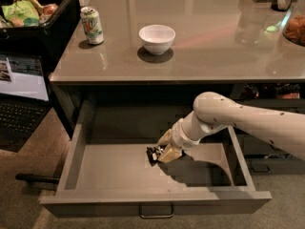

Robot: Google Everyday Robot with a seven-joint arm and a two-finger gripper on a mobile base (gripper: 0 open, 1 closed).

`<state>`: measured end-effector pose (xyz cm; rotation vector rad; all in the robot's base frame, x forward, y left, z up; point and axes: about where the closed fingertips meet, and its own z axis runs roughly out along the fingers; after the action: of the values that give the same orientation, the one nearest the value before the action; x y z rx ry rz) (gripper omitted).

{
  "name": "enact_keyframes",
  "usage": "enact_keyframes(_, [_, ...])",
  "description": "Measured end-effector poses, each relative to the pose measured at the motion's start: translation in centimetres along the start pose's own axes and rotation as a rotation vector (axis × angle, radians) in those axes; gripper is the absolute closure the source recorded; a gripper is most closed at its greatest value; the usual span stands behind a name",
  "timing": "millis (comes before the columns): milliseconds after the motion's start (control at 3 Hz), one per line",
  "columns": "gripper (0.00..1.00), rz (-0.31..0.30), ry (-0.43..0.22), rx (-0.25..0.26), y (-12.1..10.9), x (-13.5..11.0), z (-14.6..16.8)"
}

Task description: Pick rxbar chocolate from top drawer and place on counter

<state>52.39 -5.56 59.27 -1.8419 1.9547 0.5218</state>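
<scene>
The top drawer (109, 171) is pulled open below the counter (214, 51), with its bar handle (156, 213) at the front. The rxbar chocolate (153, 153), a small black wrapped bar, is near the middle of the drawer. My gripper (163, 148) reaches into the drawer from the right. Its tan fingers (170, 154) are closing on the bar's right end, and the bar lies on the drawer floor. The white arm (248, 123) crosses over the drawer's right side.
On the counter stand a white bowl (157, 38), a green-and-white can (92, 25) and jars at the far right (295, 27). A black bin of snacks (38, 18) and a laptop (21, 87) are at the left. Dark shelves lie behind the arm.
</scene>
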Motion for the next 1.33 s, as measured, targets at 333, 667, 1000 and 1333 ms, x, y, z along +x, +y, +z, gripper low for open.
enact_keyframes(333, [0.89,0.0,0.0,0.0,0.0,-0.1,-0.2])
enact_keyframes(667, [1.0,0.0,-0.018,0.055,-0.2,-1.3,-3.5])
enact_keyframes(1000, [1.0,-0.026,-0.046,0.119,0.0,-3.2,-9.1])
enact_keyframes(1333, [1.0,-0.079,-0.065,0.195,-0.6,-6.3,-16.0])
